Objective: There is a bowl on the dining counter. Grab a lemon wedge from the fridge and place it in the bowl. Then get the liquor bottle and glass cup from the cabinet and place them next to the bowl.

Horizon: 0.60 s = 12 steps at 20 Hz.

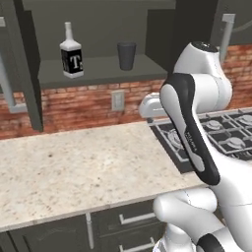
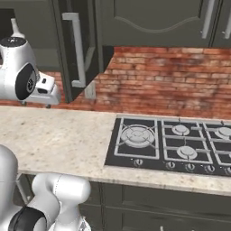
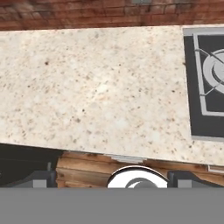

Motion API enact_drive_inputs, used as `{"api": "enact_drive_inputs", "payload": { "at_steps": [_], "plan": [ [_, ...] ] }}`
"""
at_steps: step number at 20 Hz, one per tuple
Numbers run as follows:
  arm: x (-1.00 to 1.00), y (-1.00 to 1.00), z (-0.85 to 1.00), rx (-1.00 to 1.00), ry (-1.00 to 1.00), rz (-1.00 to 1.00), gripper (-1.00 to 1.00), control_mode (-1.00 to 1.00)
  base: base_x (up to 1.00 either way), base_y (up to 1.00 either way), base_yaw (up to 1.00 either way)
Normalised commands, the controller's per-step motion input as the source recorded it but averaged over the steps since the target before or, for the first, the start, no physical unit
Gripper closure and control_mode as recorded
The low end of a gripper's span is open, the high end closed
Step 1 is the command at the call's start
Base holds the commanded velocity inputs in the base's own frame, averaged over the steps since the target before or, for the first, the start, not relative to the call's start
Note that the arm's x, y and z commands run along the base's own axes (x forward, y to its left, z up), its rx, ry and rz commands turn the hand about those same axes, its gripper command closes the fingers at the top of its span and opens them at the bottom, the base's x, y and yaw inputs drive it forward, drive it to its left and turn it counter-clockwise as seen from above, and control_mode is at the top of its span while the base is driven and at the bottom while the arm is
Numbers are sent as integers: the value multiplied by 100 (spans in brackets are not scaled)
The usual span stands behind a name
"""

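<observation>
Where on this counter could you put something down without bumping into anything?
The counter is bare from the brick wall forward to its front edge, leftward from the stove. In the cabinet, the shelf has a gap between the bottle and the cup. The stove side is crowded with burners.

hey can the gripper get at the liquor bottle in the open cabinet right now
Probably yes. The liquor bottle stands upright on the open cabinet shelf with nothing in front of it, the glass cup apart beside it. The open gripper points down at the counter.
</observation>
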Motion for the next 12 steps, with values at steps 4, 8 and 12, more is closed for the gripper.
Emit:
{"api": "enact_drive_inputs", "payload": {
  "at_steps": [4,8,12],
  "plan": [
    [0,0,0,0,0,0,-100,100,-31,52,1],
    [0,0,0,0,0,0,-100,100,-16,54,0],
    [0,0,0,0,0,0,-100,100,51,22,-8]
  ]
}}
